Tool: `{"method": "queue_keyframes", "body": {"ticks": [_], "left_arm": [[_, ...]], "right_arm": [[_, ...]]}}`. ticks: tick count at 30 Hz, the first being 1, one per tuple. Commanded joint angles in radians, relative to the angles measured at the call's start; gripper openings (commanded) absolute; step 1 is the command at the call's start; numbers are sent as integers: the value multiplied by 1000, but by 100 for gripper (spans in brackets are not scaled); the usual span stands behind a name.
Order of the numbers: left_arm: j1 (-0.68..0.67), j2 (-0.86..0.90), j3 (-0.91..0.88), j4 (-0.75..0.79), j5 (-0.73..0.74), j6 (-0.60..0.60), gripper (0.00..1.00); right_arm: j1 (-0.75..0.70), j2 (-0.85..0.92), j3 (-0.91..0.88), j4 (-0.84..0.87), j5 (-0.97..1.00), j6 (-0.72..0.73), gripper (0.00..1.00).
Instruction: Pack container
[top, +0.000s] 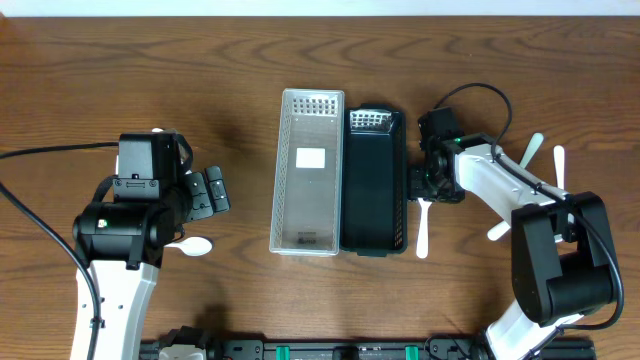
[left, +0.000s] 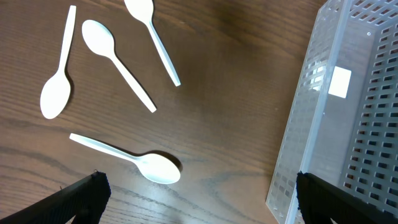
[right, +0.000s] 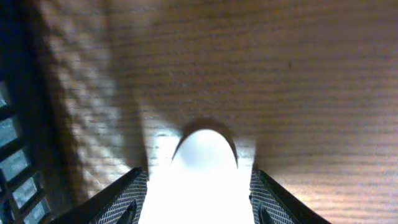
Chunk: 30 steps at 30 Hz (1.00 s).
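A clear mesh container (top: 308, 170) and a black mesh container (top: 375, 180) stand side by side at the table's middle. My right gripper (top: 425, 188) is low at the black container's right wall, its fingers (right: 196, 199) part open around the bowl of a white spoon (right: 205, 155); the handle (top: 422, 232) lies on the table toward the front. My left gripper (top: 212, 190) is open and empty (left: 196, 199) above the table, left of the clear container (left: 348, 112). A white spoon (left: 140, 160) lies just ahead of it.
Three more white spoons (left: 118, 62) lie on the wood at the left. Three white spoons (top: 545, 160) lie at the right beside my right arm. The black container's wall (right: 15, 155) is close on the right gripper's left.
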Motion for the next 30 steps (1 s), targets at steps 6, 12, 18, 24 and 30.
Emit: {"method": "queue_keyframes", "body": {"ticks": [6,12,18,24,30], "left_arm": [[7,3,17,0,-8,-6,98],[7,3,17,0,-8,-6,98],[7,3,17,1,-8,-6,98],[7,3,17,0,-8,-6,98],[7,3,17,1,-8,-6,98]], "right_arm": [[1,48,-25,-13,-31,73,55],[2,48,-25,-11,-31,73,42],[2,48,-25,-11,-31,73,34],[2,48,-25,-11,-31,72,24],[2,48,-24,-9,-31,72,7]]}}
